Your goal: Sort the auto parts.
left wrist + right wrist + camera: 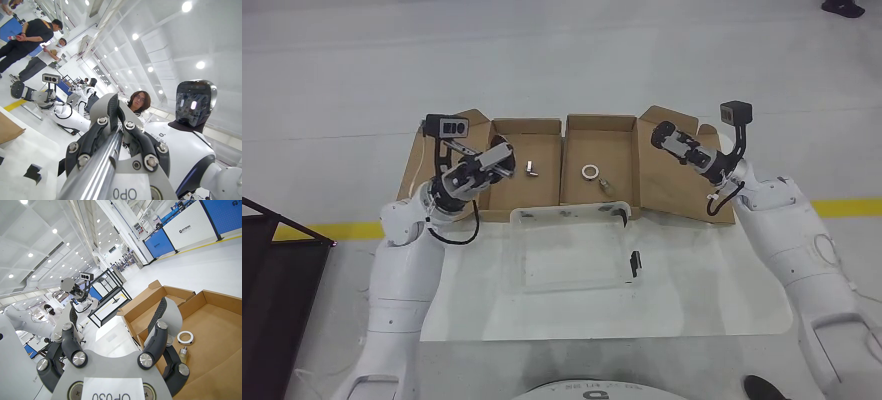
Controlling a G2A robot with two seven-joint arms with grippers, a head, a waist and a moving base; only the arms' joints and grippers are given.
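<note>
1. L claw (116, 106) shut tight on shiny metal rod (105, 157), over outer side of left box (542, 198).
2. R claw (117, 308) fingers wide apart, nothing btwn; above outer flap of right box (620, 150).
3. Right box: metal ring (590, 172) w/ small fitting (606, 184) just beside.
4. Left box: small bracket (531, 168).
5. Black part (636, 263) on bench (692, 290).

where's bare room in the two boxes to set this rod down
Left box: floor bare on the robot's side of the bracket and beyond it. Right box: far half bare; crowded around the ring and fitting, nearer the robot.
</note>
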